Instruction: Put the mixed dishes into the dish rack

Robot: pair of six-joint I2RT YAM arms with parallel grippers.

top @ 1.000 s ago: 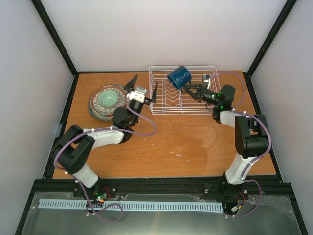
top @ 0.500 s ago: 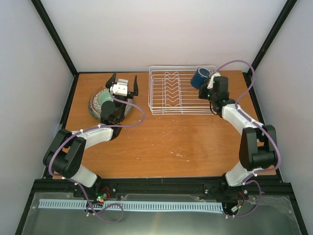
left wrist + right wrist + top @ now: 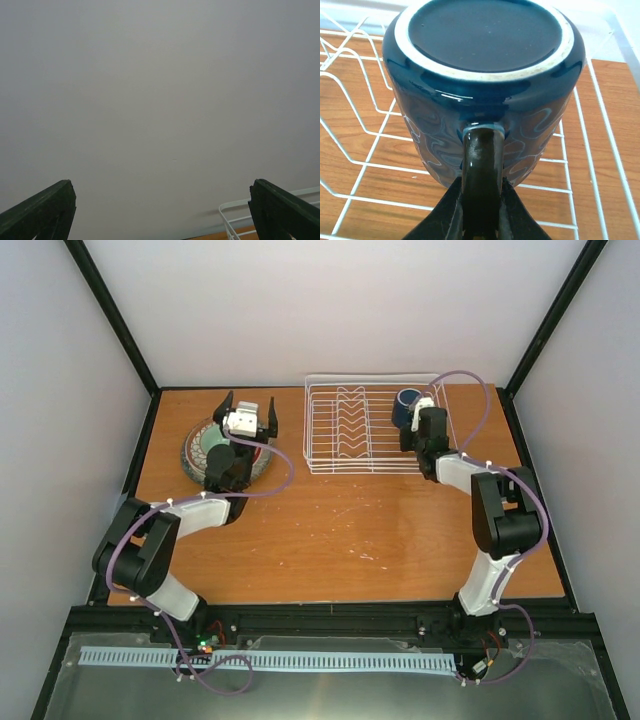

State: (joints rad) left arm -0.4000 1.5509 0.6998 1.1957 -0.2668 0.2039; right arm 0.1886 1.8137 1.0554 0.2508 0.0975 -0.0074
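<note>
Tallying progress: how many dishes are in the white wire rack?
1: the dark blue handled mug, bottom up at the right end of the white wire rack, handle pinched by the right gripper. Plate slots hold nothing. Whether the mug rests on wires is unclear.

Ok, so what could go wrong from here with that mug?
The dark blue mug is held only by its handle between the right fingers, so it may twist or slip. Released tilted over the dish rack, it could tip. The open left fingers above the stacked plates could knock them descending.
</note>
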